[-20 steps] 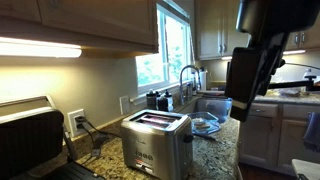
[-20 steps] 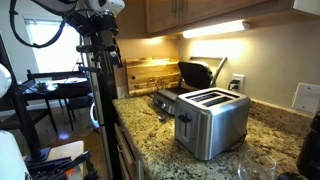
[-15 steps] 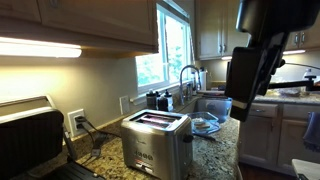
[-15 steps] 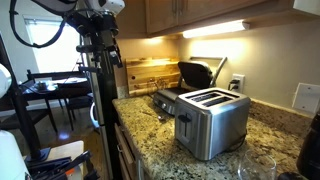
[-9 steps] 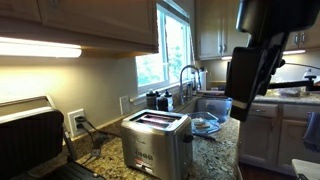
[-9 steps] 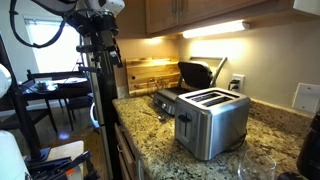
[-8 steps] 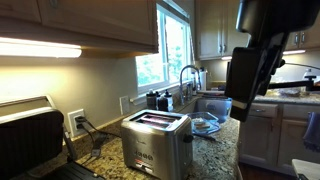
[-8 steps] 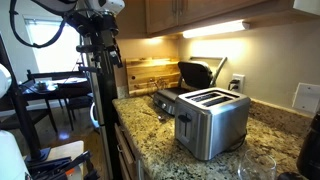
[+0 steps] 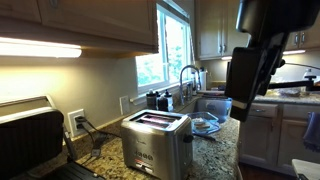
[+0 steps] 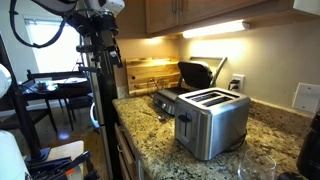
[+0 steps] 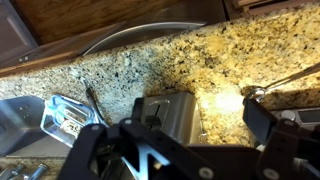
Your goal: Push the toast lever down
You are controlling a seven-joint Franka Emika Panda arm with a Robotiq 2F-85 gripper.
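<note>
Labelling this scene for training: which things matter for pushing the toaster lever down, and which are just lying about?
For the job:
toaster
gripper, open

Lying about:
grill press
faucet
wall outlet

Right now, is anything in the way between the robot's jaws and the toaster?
Nothing. In the wrist view the toaster shows beyond the open jaws, partly hidden by the gripper's own frame; only air lies between, granite counter around it.

The Panda arm (image 10: 100, 60) stands upright, its wrist held high. Its Robotiq gripper (image 11: 175, 128) faces downward, fingers (image 11: 266, 126) spread wide apart.
</note>
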